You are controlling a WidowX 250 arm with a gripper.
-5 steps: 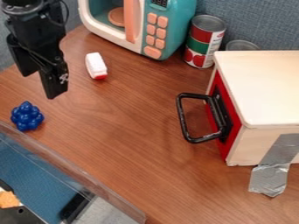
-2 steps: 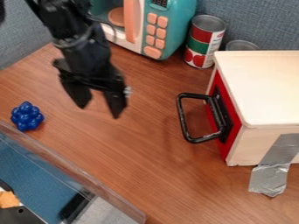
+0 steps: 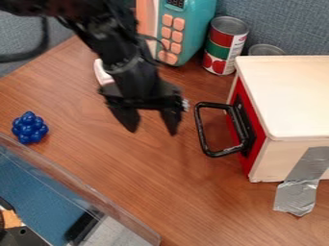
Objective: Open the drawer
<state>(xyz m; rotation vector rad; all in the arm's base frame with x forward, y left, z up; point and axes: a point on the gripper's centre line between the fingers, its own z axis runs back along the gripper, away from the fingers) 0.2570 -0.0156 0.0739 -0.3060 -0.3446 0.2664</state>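
The red-fronted wooden drawer [image 3: 252,161] with its black loop handle [image 3: 200,130] sat shut, over on the right, in the pale wooden box [image 3: 292,96] on the brown wood-grain desk [image 3: 160,192]! And there was the black two-finger claw [image 3: 153,132], fingers spread wide, nothing between them, just left of that handle and apart from it! Behind, the red, green and white metal can [image 3: 218,57] stood upright beside the boxy teal toy microwave [image 3: 193,33]. Grey tape [image 3: 297,192] ran from the box down to the desk, and far left lay a knobbly blue cluster [image 3: 30,128]!
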